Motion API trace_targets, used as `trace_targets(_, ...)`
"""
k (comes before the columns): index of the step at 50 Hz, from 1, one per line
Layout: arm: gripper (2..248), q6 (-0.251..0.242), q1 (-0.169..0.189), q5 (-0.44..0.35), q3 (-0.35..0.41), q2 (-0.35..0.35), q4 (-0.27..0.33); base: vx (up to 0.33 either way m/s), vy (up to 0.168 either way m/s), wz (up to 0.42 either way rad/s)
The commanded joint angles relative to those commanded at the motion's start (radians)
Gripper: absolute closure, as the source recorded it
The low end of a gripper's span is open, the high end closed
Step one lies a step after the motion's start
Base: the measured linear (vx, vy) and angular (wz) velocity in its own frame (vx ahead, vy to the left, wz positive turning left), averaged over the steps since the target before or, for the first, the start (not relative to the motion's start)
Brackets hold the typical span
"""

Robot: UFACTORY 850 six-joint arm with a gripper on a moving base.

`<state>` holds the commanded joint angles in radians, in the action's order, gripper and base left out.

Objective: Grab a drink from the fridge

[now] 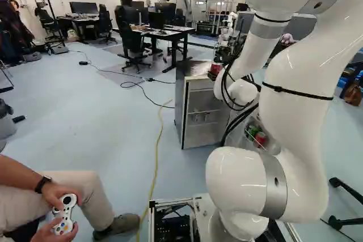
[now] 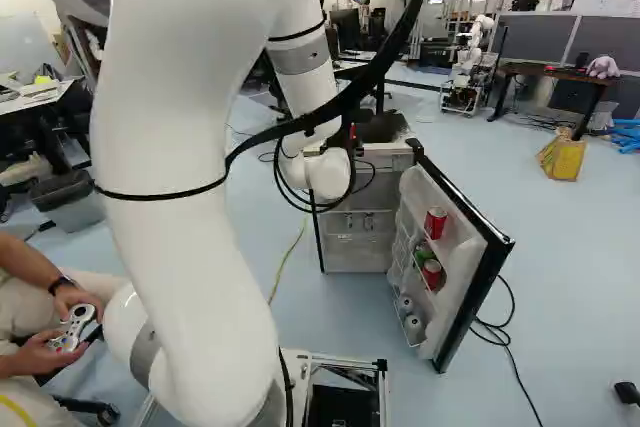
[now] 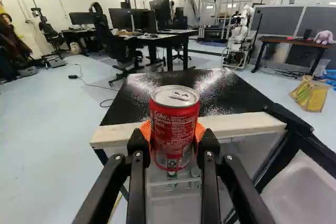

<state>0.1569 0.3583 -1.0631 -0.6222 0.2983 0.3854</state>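
Observation:
My gripper (image 1: 218, 62) shows partly behind the arm in the left base view, at the fridge's top, with a red can (image 1: 215, 69) at its fingers. Seen from the wrist, the gripper (image 3: 174, 136) is shut on the red can (image 3: 175, 124), an orange pad against each side. The can is upright, before the front edge of the fridge top (image 3: 231, 123). The fridge door (image 2: 470, 209) stands wide open, with a red can (image 2: 436, 222) on its upper shelf and another red can (image 2: 432, 273) beside a green one (image 2: 422, 252) lower down.
A seated person with a controller (image 1: 65, 213) is at the lower left of the left base view. Cables lie on the floor by the fridge. Beyond it stand desks (image 3: 157, 39), chairs, another robot (image 3: 240, 38) and a yellow bag (image 3: 310, 94).

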Motion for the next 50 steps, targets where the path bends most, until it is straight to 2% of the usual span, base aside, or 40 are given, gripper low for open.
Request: trace_targets(50,153,0.000,-0.025,0.000,-0.134,0.108,0.000,0.000,0.000,0.000)
